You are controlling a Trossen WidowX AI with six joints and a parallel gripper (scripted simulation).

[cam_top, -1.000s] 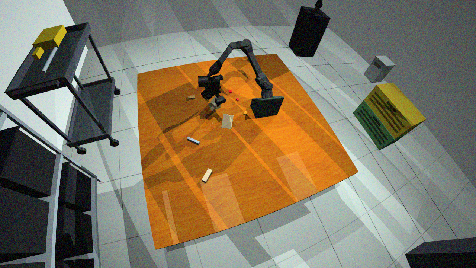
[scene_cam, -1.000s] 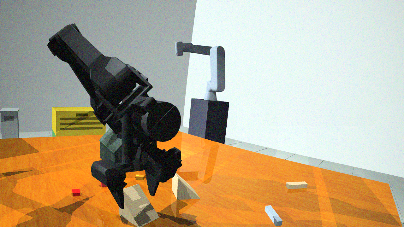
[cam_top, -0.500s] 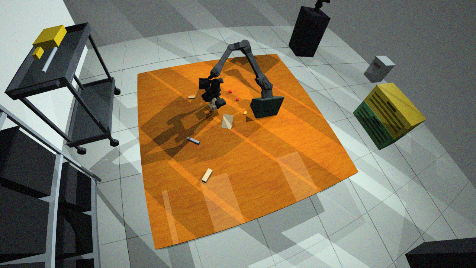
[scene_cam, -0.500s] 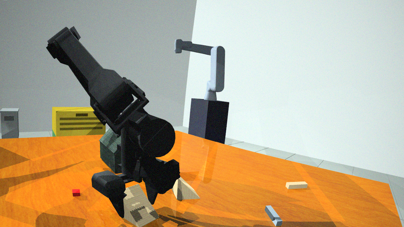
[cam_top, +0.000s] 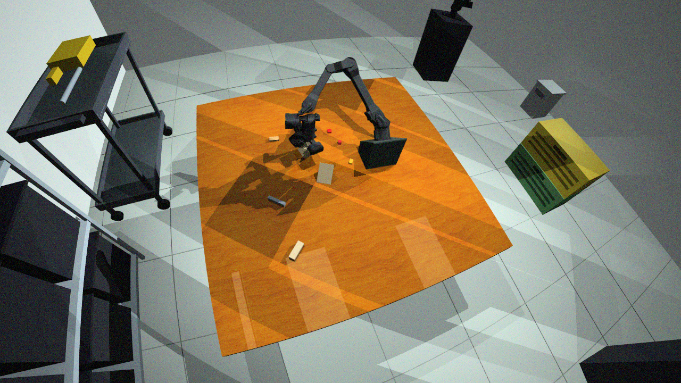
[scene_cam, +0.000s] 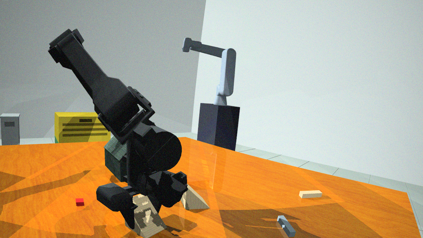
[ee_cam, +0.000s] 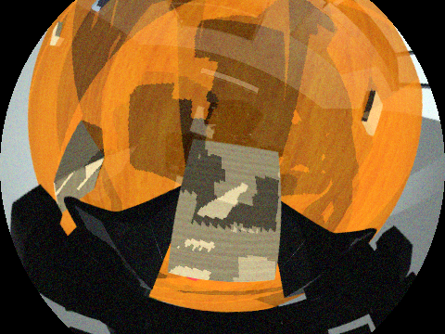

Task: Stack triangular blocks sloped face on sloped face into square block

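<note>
One pale wooden triangular block (cam_top: pixel 303 152) (scene_cam: pixel 149 226) (ee_cam: pixel 232 260) stands on the table with its sloped face up, patched with shadow. My gripper (cam_top: pixel 305 149) (scene_cam: pixel 144 216) (ee_cam: pixel 228 196) points down over it and is shut on it, one finger against each end; the wrist view shows no clear gap at either finger. The other triangular block (cam_top: pixel 325 173) (scene_cam: pixel 193 199) (ee_cam: pixel 76 148) stands apart on the table, beside the gripper; in the exterior view the hand hides part of it.
A blue-grey bar (cam_top: pixel 276 200) (scene_cam: pixel 286 226) and a cream bar (cam_top: pixel 296 250) (scene_cam: pixel 310 194) lie farther out. Another cream bar (cam_top: pixel 273 139) (ee_cam: pixel 373 116) lies on the gripper's other side. Two red cubes (cam_top: pixel 329 131) (cam_top: pixel 339 142) and a yellow piece (cam_top: pixel 350 161) lie near the arm's base.
</note>
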